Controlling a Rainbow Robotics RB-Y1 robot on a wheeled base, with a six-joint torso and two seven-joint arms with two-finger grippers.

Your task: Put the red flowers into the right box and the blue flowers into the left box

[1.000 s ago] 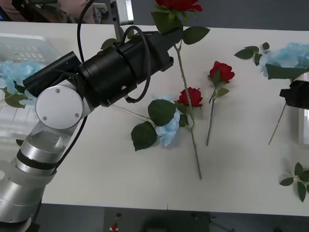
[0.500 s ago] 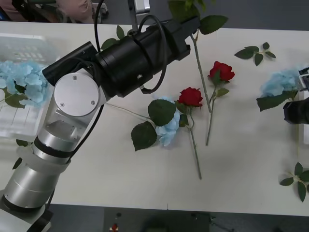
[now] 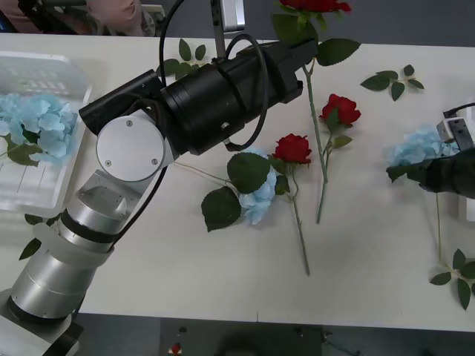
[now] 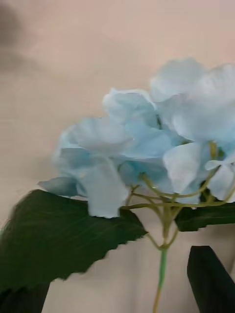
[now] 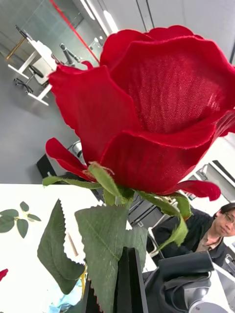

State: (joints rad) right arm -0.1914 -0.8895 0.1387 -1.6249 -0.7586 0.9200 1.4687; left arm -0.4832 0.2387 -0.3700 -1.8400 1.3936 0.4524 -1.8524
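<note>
My left gripper (image 3: 303, 53) is raised over the table's far middle, shut on the stem of a red flower (image 3: 315, 4). Its big head (image 5: 161, 107) rises above the closed black fingers (image 5: 128, 274). My right gripper (image 3: 432, 176) is at the right edge, open around the stem of a blue flower (image 3: 415, 144). In the right wrist view the blue head (image 4: 161, 137) sits above one black finger (image 4: 210, 279). Two red flowers (image 3: 293, 148) (image 3: 340, 110) and a blue one (image 3: 260, 196) lie mid-table. The left box (image 3: 44, 58) holds blue flowers (image 3: 37, 119). The right box shows as a pale edge (image 3: 471, 209).
Loose green leaf sprigs lie at the far right (image 3: 392, 80), the near right (image 3: 454, 273), the far middle (image 3: 189, 50) and beside the basket (image 3: 33, 222). My left arm's bulky black forearm (image 3: 215, 96) spans the table's left half. The front of the table is bare.
My left arm has swung to the right with the red flower held high. My right gripper has come left and nearer, and the blue flower has moved with it.
</note>
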